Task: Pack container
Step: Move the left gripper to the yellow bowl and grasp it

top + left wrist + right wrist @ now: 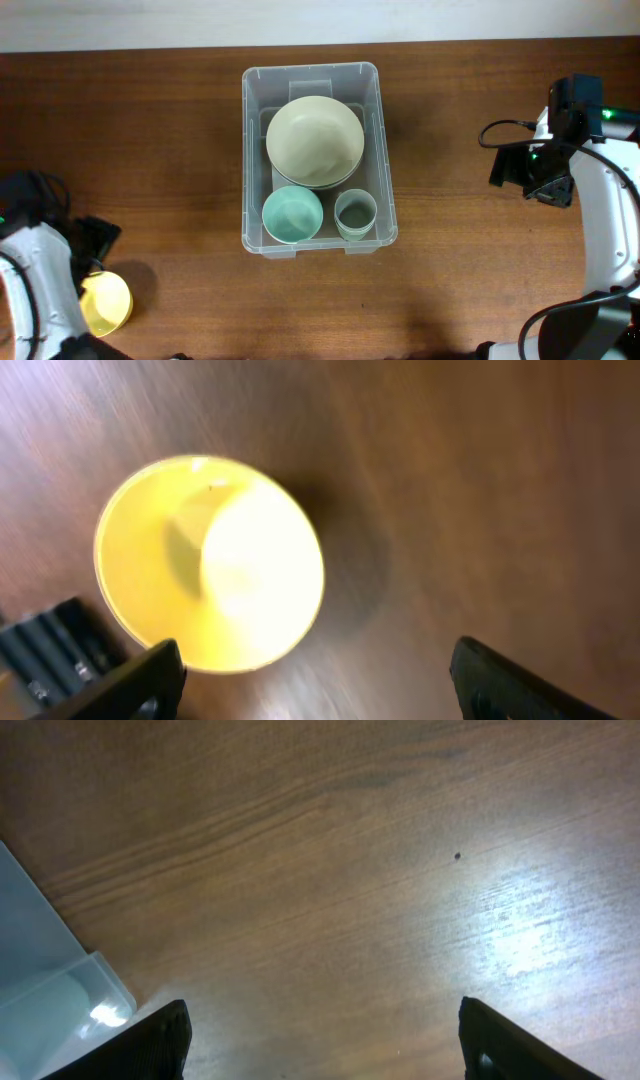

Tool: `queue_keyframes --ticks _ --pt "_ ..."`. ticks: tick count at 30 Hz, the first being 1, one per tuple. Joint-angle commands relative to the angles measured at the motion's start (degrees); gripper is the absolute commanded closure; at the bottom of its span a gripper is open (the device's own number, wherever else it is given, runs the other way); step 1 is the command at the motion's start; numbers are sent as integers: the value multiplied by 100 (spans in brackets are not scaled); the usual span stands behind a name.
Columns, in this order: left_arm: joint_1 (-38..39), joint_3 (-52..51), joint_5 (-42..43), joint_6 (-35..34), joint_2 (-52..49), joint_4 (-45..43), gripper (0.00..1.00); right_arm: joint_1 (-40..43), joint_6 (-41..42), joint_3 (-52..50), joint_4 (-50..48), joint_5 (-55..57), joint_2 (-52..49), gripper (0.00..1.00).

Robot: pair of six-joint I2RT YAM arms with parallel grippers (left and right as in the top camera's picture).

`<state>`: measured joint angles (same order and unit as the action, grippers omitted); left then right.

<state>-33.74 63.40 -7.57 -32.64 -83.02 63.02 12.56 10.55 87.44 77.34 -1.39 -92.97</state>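
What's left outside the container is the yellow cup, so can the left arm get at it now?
Probably yes: the left gripper hangs open right beside the yellow cup, with nothing standing between them.

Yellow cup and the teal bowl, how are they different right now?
Colour: the yellow cup is bright yellow, while the teal bowl is blue-green.
Place: the teal bowl sits inside the container, beside a grey-green cup. The yellow cup is out on the table, well away from the container.
Packing: the teal bowl is packed, the yellow cup not yet.
Both are round, open vessels.
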Motion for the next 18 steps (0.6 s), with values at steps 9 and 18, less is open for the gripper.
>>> queue_keyframes --ticks 9,18 --pt "-68 -1102 223 -35 -688 -997 25 -15 17 -7 2 52 -9 19" --pt "-68 -1102 223 -33 -988 -1231 56 -15 17 -9 4 52 -11 19"
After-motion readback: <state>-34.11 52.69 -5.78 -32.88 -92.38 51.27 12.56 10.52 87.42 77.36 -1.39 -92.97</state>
